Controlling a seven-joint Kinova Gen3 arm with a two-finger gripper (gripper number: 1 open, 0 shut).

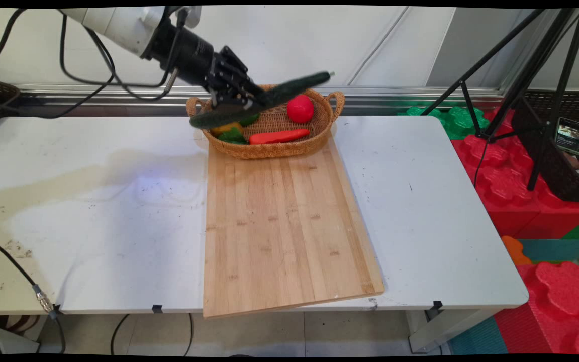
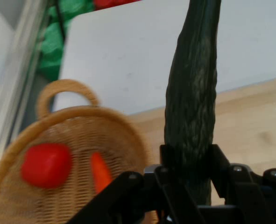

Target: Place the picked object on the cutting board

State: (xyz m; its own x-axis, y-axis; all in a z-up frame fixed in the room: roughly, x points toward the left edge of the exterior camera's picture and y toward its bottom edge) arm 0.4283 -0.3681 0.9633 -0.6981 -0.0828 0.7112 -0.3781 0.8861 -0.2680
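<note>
Bamboo cutting board [image 1: 284, 226] lies below and nearer than my tool [image 1: 239, 102], which is clamped around the middle of a cucumber [image 1: 264, 98] held crosswise above the basket [image 1: 269, 147], its long axis running side to side.

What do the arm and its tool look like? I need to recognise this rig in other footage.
A white, rounded arm link ends in a black cylindrical wrist. The black two-finger tool has exposed linkage bars and bolts. Loose black cables hang below the arm.
</note>
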